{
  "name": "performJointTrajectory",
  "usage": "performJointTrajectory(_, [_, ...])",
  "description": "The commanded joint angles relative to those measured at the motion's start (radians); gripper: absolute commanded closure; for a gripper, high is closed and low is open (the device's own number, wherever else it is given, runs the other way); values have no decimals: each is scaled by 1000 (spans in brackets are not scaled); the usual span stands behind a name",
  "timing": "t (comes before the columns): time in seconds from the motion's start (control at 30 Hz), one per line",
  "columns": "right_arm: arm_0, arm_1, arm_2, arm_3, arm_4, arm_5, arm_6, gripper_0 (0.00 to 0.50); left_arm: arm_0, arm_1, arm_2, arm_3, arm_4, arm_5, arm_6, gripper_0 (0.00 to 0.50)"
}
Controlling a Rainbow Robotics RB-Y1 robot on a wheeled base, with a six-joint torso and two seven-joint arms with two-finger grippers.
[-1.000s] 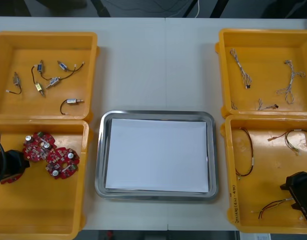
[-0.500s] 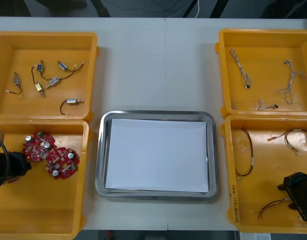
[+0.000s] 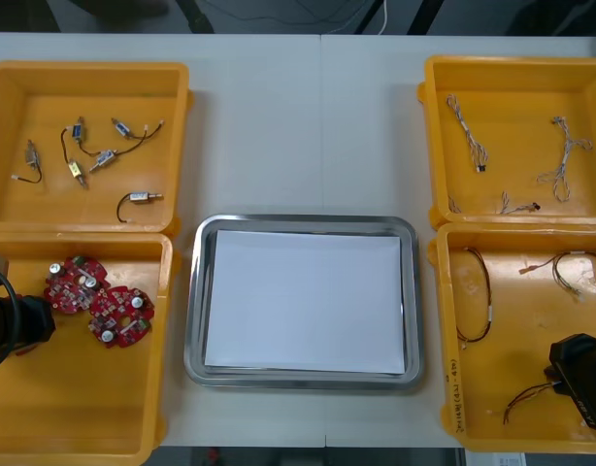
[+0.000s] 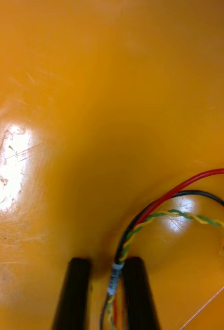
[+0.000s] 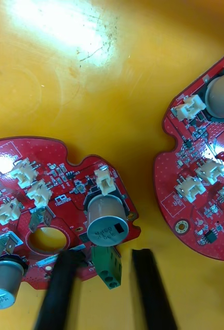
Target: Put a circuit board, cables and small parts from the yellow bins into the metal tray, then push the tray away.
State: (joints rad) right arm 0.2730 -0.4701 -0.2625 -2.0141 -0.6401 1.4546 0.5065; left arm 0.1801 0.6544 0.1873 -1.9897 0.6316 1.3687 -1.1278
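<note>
Jaws open on both: your right gripper [image 4: 106, 261] straddles the red and yellow cable [image 4: 138, 224], your left gripper [image 5: 106, 254] a circuit board [image 5: 55, 165] at its edge, poised to pinch.

Front cam looks steeply down on the whole bench [image 3: 317, 126]: four yellow bins [image 3: 133, 97], metal tray [image 3: 303, 222]. Left wrist cam is close over the round red circuit boards [image 5: 194, 170]. Right wrist cam is close over a red and yellow cable [image 4: 148, 215] on a bin floor; front cam covers both spots from farther off.

Three red circuit boards [image 3: 121, 316], perhaps touching, flat in yellow bin [image 3: 75, 398]
</note>
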Motion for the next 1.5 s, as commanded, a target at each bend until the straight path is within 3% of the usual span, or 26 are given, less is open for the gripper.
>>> performJointTrajectory(0.03, [28,7,9,5,-3,-10,-14,500,28,-12,-9,-6,-10,-6,71,500])
performJointTrajectory(0.27, [26,-5,-24,-35,-18,32,-11,500,28,-10,-2,-6,-4,0,52,500])
performJointTrajectory(0.63, [11,-82,-182,-150,-164,205,3,500,30,-10,41,-14,20,47,19,500])
performJointTrajectory(0.87, [-3,-176,-297,-238,-242,305,24,500,25,-7,106,-60,46,144,-3,500])
performJointTrajectory(1.17, [-35,-344,-313,-387,-239,420,37,500,5,21,164,-138,79,268,-7,500])
performJointTrajectory(1.3, [-70,-410,-320,-387,-302,463,49,500,-11,47,182,-166,94,310,-4,500])
performJointTrajectory(1.5, [-130,-461,-325,-387,-403,465,84,500,-56,86,196,-193,115,372,-6,500])
